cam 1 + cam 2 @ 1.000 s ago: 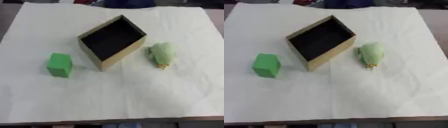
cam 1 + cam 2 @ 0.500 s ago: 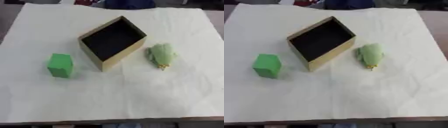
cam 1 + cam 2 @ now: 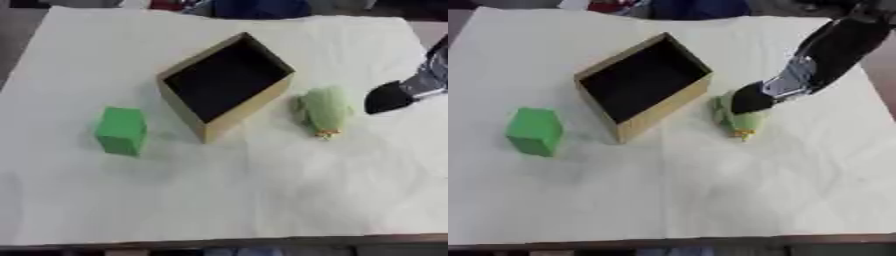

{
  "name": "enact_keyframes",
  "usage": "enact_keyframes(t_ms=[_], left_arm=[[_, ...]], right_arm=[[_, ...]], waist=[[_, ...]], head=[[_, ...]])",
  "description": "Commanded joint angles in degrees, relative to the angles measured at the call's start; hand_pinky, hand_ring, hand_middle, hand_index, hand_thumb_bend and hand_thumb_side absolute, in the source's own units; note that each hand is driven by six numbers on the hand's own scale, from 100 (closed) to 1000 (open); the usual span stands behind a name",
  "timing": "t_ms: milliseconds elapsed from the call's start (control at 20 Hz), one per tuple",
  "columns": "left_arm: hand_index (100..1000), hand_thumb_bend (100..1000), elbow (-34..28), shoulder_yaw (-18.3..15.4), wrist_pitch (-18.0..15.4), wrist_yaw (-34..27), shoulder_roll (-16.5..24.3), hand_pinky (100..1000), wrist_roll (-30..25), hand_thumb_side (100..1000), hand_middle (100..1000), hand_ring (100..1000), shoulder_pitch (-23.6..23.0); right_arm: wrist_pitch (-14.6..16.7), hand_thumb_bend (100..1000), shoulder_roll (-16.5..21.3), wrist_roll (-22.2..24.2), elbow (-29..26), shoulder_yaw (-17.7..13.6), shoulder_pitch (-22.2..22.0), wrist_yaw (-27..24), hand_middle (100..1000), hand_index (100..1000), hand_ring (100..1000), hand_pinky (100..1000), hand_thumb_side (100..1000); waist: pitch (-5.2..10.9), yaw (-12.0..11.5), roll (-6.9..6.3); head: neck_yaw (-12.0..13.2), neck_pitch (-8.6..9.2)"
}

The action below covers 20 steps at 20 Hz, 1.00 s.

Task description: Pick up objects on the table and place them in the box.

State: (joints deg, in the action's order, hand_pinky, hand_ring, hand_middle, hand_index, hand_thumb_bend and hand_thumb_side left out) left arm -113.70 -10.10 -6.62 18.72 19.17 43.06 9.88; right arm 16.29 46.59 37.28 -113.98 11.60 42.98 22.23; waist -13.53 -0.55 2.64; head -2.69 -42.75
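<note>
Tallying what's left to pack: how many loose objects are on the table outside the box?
2: a green block left of the box, and a pale green soft toy right of it, near the right hand. The box interior looks empty.

The box (image 3: 226,86) sits between the block (image 3: 121,130), left, and the toy (image 3: 322,108), right.

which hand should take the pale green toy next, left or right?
Right. The right hand has come in from the right side and is still high above the table, short of the pale green toy, which lies right of the box. The left hand shows in neither view.
</note>
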Motion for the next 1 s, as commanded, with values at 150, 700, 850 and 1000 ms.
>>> enact_keyframes(t_ms=[150,700,850,1000], left_arm=[[802,322,-0.9,0.0,0.0,0.1,1.2,551,-0.2,1000,559,597,0.4],[801,317,-0.9,0.1,-0.1,0.1,1.0,550,-0.2,1000,556,596,0.6],[801,316,-0.9,0.1,-0.1,0.2,0.9,549,-0.3,1000,556,596,0.7],[800,316,-0.9,0.1,-0.1,0.2,0.8,549,-0.3,1000,555,595,0.7]], right_arm=[[-0.6,640,1.3,5.4,-0.6,0.7,1.6,-1.7,930,951,982,954,722],[-4.6,559,0.8,12.5,0.8,3.9,1.9,-4.9,930,997,993,992,600],[-5.0,573,0.5,13.2,1.9,4.4,1.8,-4.0,933,1000,995,993,596],[-5.1,573,0.1,13.4,3.3,5.0,1.1,-1.5,932,997,993,990,582]], waist=[[0.78,-0.1,-0.06],[0.38,-0.4,0.01],[0.29,-0.5,0.02],[0.16,-0.8,0.05]], head=[[0.0,0.54],[0.0,0.93],[-0.1,1.02],[-0.1,1.21]])
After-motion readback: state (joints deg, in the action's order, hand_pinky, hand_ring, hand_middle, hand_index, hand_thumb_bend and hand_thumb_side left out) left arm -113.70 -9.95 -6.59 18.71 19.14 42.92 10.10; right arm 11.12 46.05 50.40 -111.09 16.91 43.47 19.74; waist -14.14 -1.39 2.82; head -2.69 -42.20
